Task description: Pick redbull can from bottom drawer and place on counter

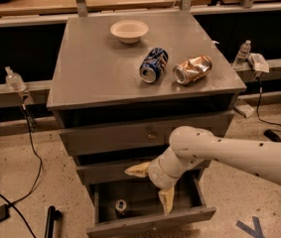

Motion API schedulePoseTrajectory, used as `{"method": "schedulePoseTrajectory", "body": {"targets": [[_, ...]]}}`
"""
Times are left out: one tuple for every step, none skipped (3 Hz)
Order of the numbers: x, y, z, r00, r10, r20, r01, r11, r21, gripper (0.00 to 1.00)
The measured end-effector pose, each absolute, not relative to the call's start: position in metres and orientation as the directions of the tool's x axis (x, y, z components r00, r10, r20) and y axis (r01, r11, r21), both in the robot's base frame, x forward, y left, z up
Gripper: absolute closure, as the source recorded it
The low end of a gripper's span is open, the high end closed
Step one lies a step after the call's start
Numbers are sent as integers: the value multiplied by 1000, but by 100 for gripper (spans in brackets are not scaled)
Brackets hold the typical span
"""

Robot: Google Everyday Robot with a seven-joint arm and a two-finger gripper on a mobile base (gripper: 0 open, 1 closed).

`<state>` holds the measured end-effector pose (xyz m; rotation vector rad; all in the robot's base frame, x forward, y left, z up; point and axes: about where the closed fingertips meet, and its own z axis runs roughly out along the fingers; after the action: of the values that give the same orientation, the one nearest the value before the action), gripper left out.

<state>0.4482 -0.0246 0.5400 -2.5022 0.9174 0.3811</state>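
Note:
The redbull can stands upright in the left part of the open bottom drawer; only its silver top and a bit of its body show. My gripper hangs over the drawer's middle, to the right of the can and apart from it. It is open and empty, one tan finger pointing left and the other pointing down into the drawer. The grey counter is the cabinet's top.
On the counter lie a white bowl, a dented blue can and a crushed gold-silver can. Two upper drawers with knobs are closed. Water bottles stand on side rails. Cables and a black object lie on the floor.

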Motion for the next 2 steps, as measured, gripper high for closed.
{"method": "schedulePoseTrajectory", "body": {"targets": [[449,-23,534,739,-526,-421,-665,-669,-332,0],[460,-5,495,732,-463,-499,-674,-595,-437,0]]}}
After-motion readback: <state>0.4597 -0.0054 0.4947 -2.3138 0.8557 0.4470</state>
